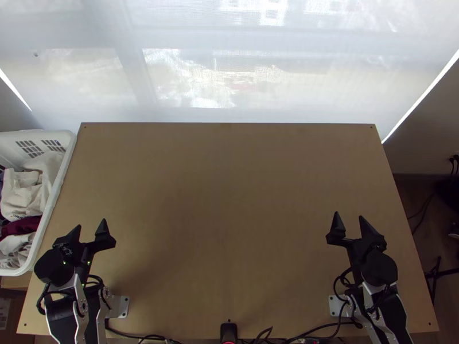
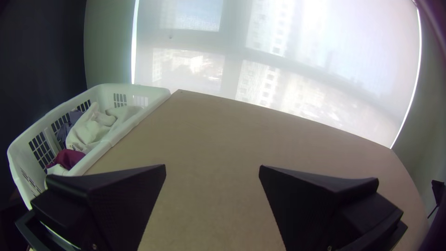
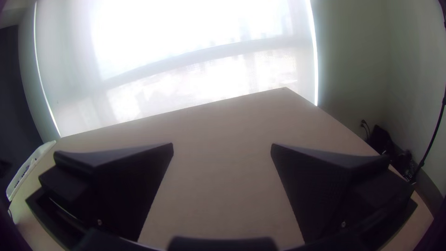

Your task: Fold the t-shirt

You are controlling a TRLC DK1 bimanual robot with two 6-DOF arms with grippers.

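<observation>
The left gripper (image 1: 92, 222) is over the near left part of the counter (image 1: 224, 195), its fingers apart with nothing between them, and the right gripper (image 1: 349, 214) is over the near right part, likewise spread and holding nothing. Along the counter's left edge is a white basket (image 1: 52, 198) of bunched cloth: a large pale cloth (image 2: 88, 132) and, nearer, a dark red cloth (image 2: 69, 158). The t-shirt is most likely one of these, though which one I cannot tell. Folding has not begun, so the step in hand is, I judge, to fetch the shirt, and the left gripper is the better placed for it. It would do well to come in from above, inside the basket's rim, and close on a raised ridge of a single garment, since a deep bite could bring a neighbour along or catch the wall. Lift straight up until the hem clears the rim, pausing to let any tangled piece drop back, and only then carry it right to the middle of the counter. There the right gripper can take a second corner or shoulder, so that both draw the cloth gently taut and lower it far edge first. Soft fabric will probably land rumpled; smoothing it and squaring the sleeves before the first fold should pay off.
</observation>
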